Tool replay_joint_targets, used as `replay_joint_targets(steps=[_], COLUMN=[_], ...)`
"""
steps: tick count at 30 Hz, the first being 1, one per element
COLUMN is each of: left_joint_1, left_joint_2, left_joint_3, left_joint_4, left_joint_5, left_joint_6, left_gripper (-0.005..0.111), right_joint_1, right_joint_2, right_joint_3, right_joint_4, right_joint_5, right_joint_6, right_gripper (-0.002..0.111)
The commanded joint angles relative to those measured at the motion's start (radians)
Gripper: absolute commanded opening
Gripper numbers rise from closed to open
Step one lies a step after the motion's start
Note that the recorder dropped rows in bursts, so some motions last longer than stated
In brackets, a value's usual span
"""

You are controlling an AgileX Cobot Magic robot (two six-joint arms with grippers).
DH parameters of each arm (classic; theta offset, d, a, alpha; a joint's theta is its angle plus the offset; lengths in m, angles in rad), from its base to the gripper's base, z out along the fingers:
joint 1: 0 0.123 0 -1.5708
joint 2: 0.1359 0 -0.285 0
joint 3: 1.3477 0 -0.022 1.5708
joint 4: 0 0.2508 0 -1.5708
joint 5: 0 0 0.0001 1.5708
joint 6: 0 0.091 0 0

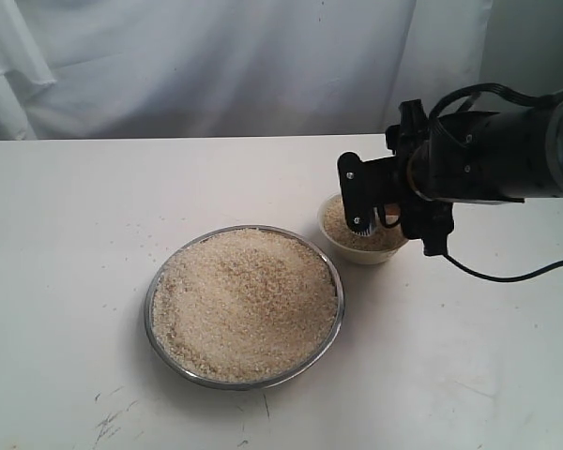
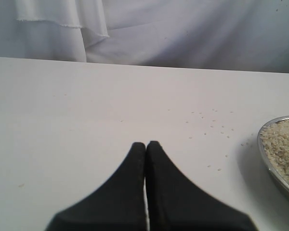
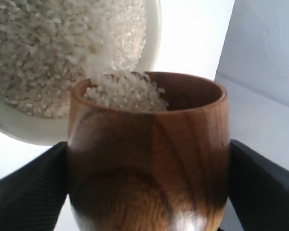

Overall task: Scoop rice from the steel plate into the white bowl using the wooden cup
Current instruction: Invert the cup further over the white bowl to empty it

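rice [image 1: 244, 305]: heaped in steel plate [image 1: 194, 372], mid-table; more already in white bowl [image 1: 352, 253]; a stream was running off the cup lip into the bowl (R wrist view).
wooden cup [image 3: 149, 154]: over the bowl, tipped toward it, grains at the lip; barely visible in ext view, hidden by the arm.
white bowl pos: just beside the plate, to its right and a bit farther back; looked fairly full.
R gripper [image 3: 148, 192]: pinching the cup, one finger [image 3: 29, 192] on each side of the body, grip low on the belly.
L gripper [image 2: 145, 149]: fingertips pressed together, nothing held, over bare table [image 1: 66, 281] left of the plate.
strays: a few loose grains [image 2: 212, 120] on the table near the plate's left side.
handling (judged): cup stiff, light, smooth rounded wood, so prob slippery; side squeeze at the widest part seemed right. Rice pours freely and spills easily, so tilt slowly.
step (judged): mid-pour; plate has plenty left.
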Motion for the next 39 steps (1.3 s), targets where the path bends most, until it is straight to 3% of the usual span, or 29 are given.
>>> replay_joint_targets(steps=[1,39], left_joint_1=[-0.003,-0.003], left_joint_2=[-0.004,-0.004], left_joint_3=[0.005,0.005], left_joint_4=[0.001,0.001], left_joint_5=[-0.013,-0.013], left_joint_6=[-0.001,-0.001], left_gripper=[0.0,0.0], right_joint_1=[0.005,0.074], right_joint_2=[-0.006,0.048], right_joint_3=[0.0,0.0], right_joint_4=[-0.046,-0.271], right_joint_5=[0.015,0.137], right_joint_6=[0.0,0.0], right_gripper=[0.0,0.0])
